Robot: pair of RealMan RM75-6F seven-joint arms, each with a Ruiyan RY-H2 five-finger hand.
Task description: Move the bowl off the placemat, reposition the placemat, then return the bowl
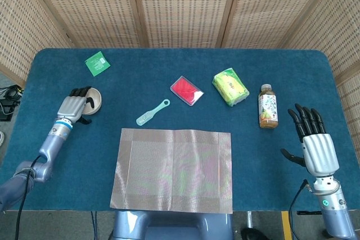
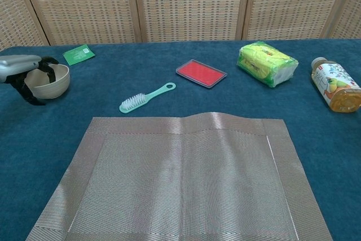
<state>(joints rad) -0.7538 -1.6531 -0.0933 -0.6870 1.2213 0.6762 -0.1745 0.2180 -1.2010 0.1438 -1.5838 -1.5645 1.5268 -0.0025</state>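
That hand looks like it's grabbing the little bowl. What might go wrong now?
The left hand has its fingers hooked over the rim of the beige bowl, with the thumb outside. A rim grip like that could slip or tip the bowl when lifted.

The path back to the placemat passes near the mint brush, which the arm might knock.

The placemat's far edge is buckled upward, so a bowl set there may wobble.
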